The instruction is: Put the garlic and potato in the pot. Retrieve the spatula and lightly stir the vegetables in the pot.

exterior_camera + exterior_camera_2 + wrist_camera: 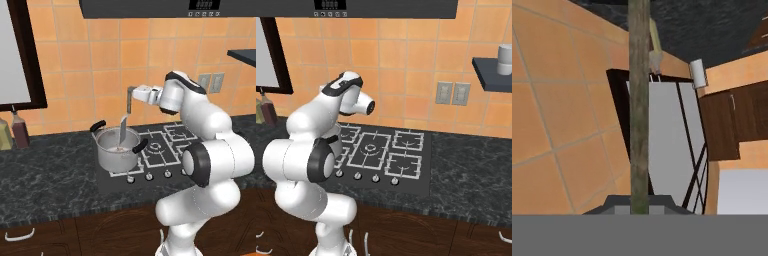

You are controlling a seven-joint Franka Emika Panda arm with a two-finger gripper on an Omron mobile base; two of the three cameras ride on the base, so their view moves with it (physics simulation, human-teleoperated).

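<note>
Gripper: the two-finger gripper is clamped tight on the top of the spatula's long thin brownish handle.
Spatula: the flat, light grey blade hangs upright, dipped inside the pot.
Pot: the shiny steel cylindrical pot with black side handles sits on the cooktop, at 9 o'clock from the arm.
Contents: something pale shows on the pot floor; too small to identify.
Handling: likely light and stiff; the slim handle could twist, so grip firmly near its end and stir gently.
</note>
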